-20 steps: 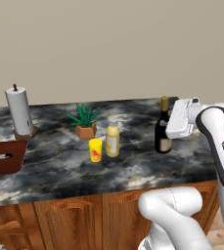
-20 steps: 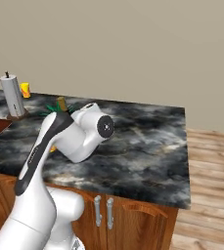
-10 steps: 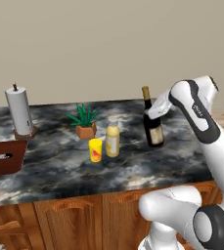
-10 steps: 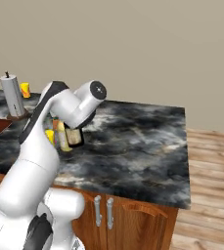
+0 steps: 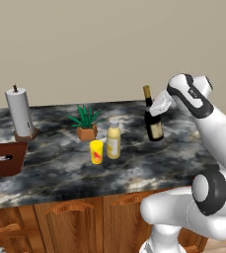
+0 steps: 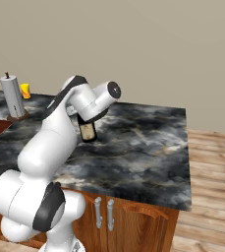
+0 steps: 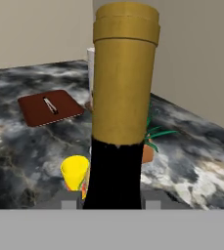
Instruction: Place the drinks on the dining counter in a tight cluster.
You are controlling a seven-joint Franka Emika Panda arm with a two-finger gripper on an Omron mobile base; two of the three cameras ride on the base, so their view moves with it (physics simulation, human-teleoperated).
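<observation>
My gripper (image 5: 157, 105) is shut on the neck and shoulder of the tall dark wine bottle (image 5: 154, 123), which leans to the left, right of centre on the marbled dining counter (image 5: 55, 180). I cannot tell whether its base touches the stone. In the hand view its yellow cap (image 7: 125, 29) and dark body rise between my fingertips (image 7: 69, 200). The yellow juice bottle (image 5: 113, 141) with a white cap stands a hand's width to the left. In the right base view my arm covers most of the wine bottle (image 6: 88, 132). The third drink is the small yellow cup beside the juice bottle.
A small yellow cup (image 5: 96, 151) stands beside the juice bottle, with a potted plant (image 5: 86, 124) just behind them. A paper towel roll (image 5: 19, 113) and a flat brown box (image 5: 3, 159) sit at the counter's left end. The counter's right half (image 6: 148, 147) is bare.
The wine bottle has moved left with my gripper, closer to the juice bottle. My forearm has swung up and over to the right of the bottle.
</observation>
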